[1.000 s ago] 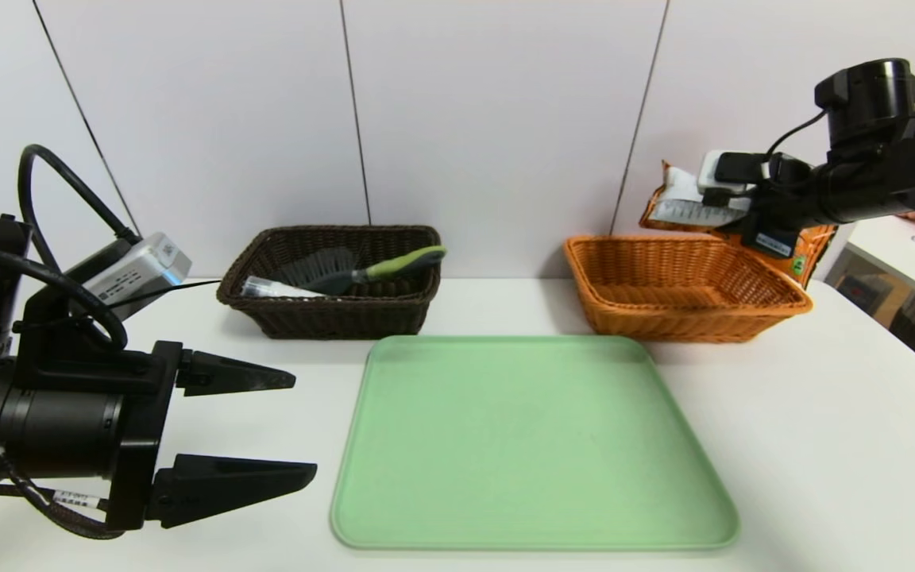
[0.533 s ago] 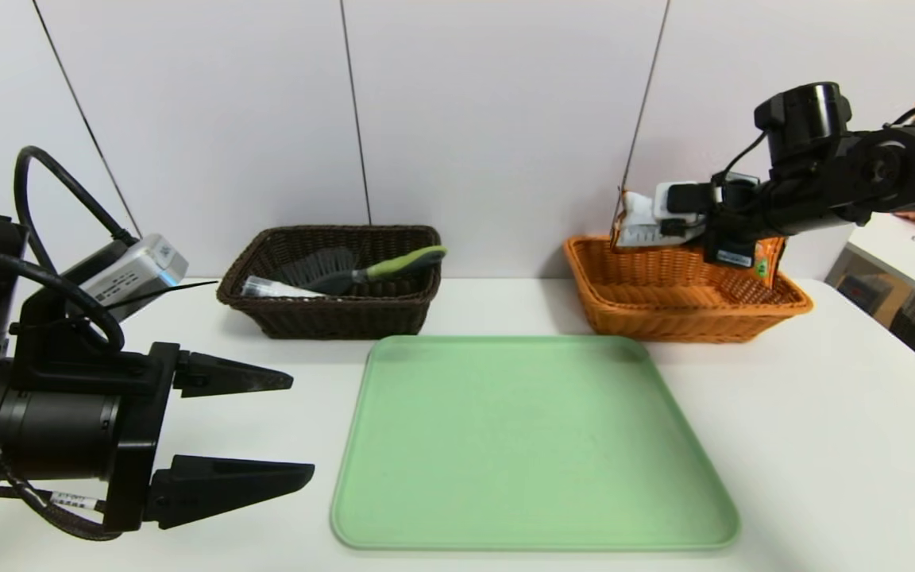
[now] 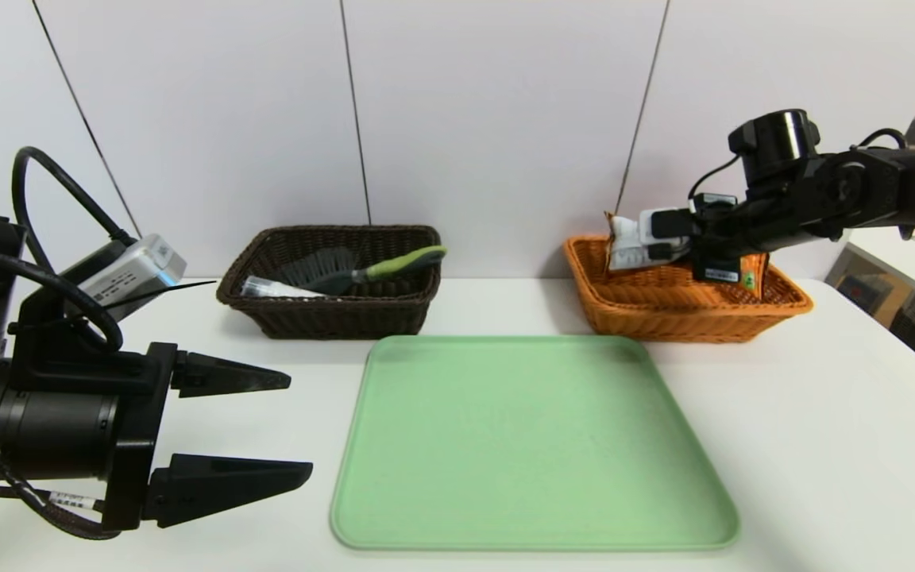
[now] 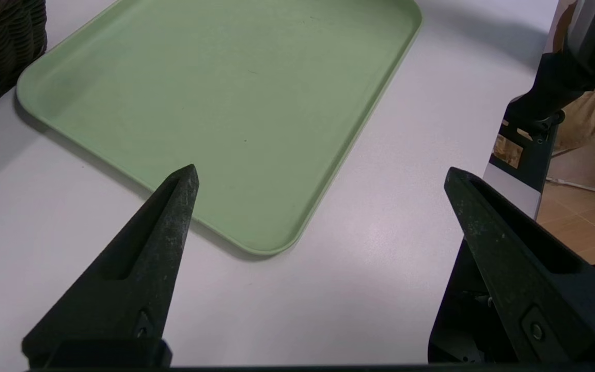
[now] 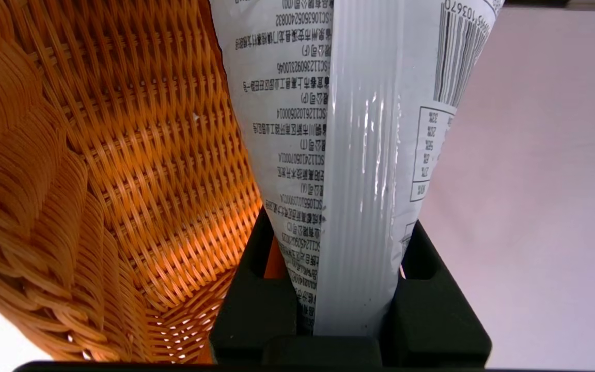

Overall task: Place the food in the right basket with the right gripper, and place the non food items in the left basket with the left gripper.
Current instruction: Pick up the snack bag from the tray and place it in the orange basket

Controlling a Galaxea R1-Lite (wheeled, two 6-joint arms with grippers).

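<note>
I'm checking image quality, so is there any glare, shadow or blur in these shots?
Head view: the green plastic tray and baskets are sharp, with soft shadows.
Left wrist view: faint sheen on the white table.
Right wrist view: glare streaks on the white-panelled orange snack packet.

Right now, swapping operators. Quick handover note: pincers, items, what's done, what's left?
Right pincer: shut on the snack packet, holding it over the orange basket, low among its walls; not released.
Left pincer: open, empty, parked at the near left of the table, beside the green tray.
Brush and small white bottle: both lying in the dark brown basket.
Done: non-food sorted.
Left: open the right pincer so the packet drops into the orange basket, then pull the arm back.
</note>
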